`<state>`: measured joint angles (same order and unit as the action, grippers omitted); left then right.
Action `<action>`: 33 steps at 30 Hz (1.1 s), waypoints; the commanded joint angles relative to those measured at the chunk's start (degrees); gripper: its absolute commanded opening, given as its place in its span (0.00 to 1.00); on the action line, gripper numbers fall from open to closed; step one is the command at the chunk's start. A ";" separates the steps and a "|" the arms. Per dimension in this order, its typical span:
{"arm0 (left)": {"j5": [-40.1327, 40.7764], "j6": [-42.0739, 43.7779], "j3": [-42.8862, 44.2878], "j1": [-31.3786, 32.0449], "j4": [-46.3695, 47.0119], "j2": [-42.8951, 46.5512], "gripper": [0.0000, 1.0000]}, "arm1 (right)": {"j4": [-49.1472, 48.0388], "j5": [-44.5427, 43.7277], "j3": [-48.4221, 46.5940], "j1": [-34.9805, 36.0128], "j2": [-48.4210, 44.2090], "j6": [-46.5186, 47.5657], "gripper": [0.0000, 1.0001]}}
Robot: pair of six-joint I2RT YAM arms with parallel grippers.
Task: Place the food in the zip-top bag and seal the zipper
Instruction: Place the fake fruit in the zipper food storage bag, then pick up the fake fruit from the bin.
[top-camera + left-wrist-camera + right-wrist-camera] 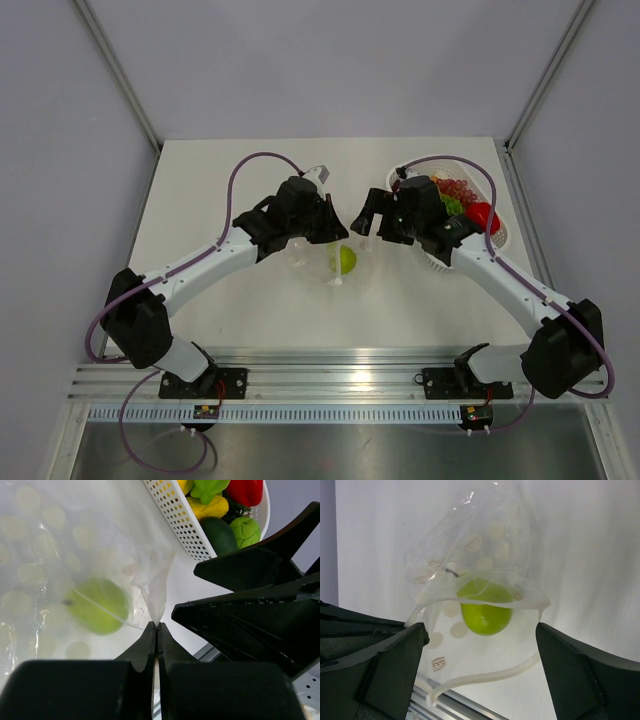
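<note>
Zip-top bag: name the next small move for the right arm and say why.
Probably swing the right gripper over to the basket for another piece. Its jaws stand open and empty at the bag mouth, one green fruit already lies inside, the left gripper pinches the bag's edge, and more food sits in the basket.
</note>
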<state>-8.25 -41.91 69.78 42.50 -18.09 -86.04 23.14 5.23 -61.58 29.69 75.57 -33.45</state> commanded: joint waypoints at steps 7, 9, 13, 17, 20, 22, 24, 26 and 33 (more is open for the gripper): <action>-2.21 -1.68 1.41 -1.01 4.29 3.51 0.00 | 8.76 -18.64 -4.77 0.28 -6.31 3.74 0.86; -2.21 -2.03 1.15 -1.28 4.46 3.86 0.00 | 12.87 -22.44 -6.00 -0.86 -7.19 4.88 0.80; -2.12 -2.56 0.45 -1.72 4.81 4.74 0.00 | 16.67 -25.80 -4.87 -7.88 -8.86 6.55 0.78; -2.30 -2.65 -0.60 -2.42 4.99 6.06 0.00 | 17.65 -22.99 -0.75 -18.07 -11.58 8.75 0.90; -2.21 -2.56 -1.22 -2.95 5.17 6.85 0.00 | 18.96 -23.17 0.23 -21.86 -10.63 9.80 1.00; -2.12 -2.65 -1.57 -3.12 5.34 7.11 0.00 | 19.40 -22.47 0.76 -23.09 -9.57 9.90 0.99; -2.29 -2.47 -1.84 -3.13 5.43 7.20 0.00 | 18.70 -20.71 1.64 -25.55 -8.16 9.72 1.00; -2.56 -2.47 -2.10 -3.13 5.61 7.29 0.00 | 17.91 -18.25 2.25 -27.14 -6.85 9.28 0.99; -1.77 -1.95 -2.63 -3.13 5.34 7.12 0.00 | 14.67 -18.94 3.31 -29.25 -2.89 8.40 0.99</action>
<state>-9.23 -44.03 67.46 39.57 -15.35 -80.73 41.15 -13.89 -58.65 0.97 71.40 -25.08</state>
